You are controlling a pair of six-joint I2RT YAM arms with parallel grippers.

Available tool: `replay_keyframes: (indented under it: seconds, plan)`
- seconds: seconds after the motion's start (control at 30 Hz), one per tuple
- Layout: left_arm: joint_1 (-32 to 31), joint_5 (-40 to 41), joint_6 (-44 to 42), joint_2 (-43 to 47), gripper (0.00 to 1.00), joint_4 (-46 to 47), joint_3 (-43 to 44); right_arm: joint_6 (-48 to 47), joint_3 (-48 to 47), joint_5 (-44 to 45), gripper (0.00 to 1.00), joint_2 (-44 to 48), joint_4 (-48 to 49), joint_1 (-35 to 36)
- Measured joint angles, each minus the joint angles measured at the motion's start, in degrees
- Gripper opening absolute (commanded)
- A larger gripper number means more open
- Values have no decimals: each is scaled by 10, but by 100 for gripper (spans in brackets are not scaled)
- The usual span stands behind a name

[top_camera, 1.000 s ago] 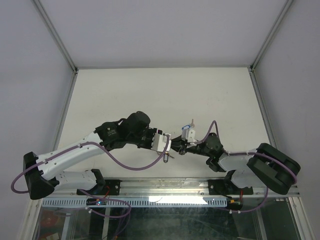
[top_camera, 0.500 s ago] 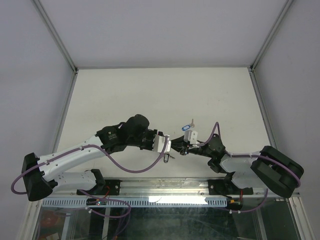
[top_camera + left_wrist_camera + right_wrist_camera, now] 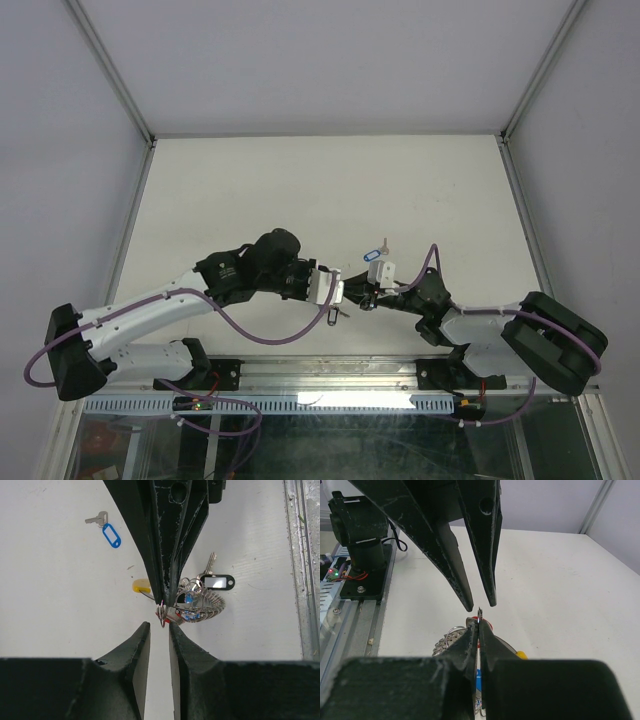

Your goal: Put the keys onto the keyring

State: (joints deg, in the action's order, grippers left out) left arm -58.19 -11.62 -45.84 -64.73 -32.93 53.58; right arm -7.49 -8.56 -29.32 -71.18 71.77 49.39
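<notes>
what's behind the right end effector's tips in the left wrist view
The keyring: its yellow end, beaded silvery loops, a black-tagged key and a blue tag. The right end effector, shut on a small ring, covers the stretch between.

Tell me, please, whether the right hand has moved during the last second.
No, not noticeably: the right hand stays just on the near side of the loose blue-tagged key lying on the table.
</notes>
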Motion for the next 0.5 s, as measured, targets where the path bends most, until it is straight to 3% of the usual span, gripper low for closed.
replay_keyframes:
  seconds: [0.17, 0.3, 0.5]
  plan:
    - [0, -1, 0, -7, 13, 0, -1, 0, 0, 0, 0, 0, 0, 0]
    - [0, -1, 0, -15, 0, 0, -1, 0, 0, 0, 0, 2, 0, 0]
    - [0, 0, 0, -31, 0, -12, -1, 0, 3, 0, 0, 3, 0, 0]
